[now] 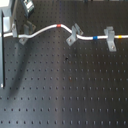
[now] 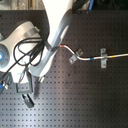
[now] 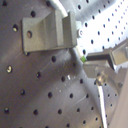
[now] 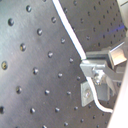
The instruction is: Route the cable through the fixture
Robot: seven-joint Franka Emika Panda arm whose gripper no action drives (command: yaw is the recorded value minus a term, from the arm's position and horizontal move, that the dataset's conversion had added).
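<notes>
The cable (image 1: 47,29) runs white across the perforated board (image 1: 65,90), through the slanted fixture (image 1: 74,34) and a second clip (image 1: 110,39). The gripper (image 4: 97,75) sits partway along it, fingers (image 4: 116,54) clamped on it beside a grey clip (image 3: 52,32).

A black perforated board (image 1: 65,95) fills both exterior views, its holes in even rows. On the board stands a squarish upright grey clip (image 1: 110,39). The pale grey gripper hangs just above the board at the first exterior view's left
</notes>
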